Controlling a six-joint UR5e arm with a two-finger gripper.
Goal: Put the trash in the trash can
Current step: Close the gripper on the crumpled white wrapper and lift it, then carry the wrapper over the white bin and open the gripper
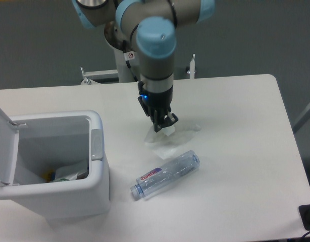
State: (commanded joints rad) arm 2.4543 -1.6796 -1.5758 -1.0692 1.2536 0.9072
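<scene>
Fixed camera, looking down on the table:

Item 1, bottle. Clear plastic, pink-red label near one end. It lies flat on the table, long axis diagonal: cap end toward the lower left, base toward the upper right. It sits below my gripper and apart from it, with the wrapper between us.

Item 2, wrapper. Crumpled, translucent, whitish. It hangs in the air from my fingertips, spreading out to the right, with no clear long axis. Its upper left part rises toward my gripper; the lower edge hangs above the bottle's base end.

Item 3, my gripper. It points down at the table, tilted a little. The two dark fingers stand nearly together, pinching the upper left part of the wrapper; the thin film between them is hard to make out, but the grip reads as closed on it.

Item 4, trash can. White, boxy, rounded corners, grey latch on the side facing the bottle. It stands at the left of the table, well apart from my gripper. Its lid is swung open to the left. Some refuse shows at the bottom inside; I cannot tell what kind.
</scene>
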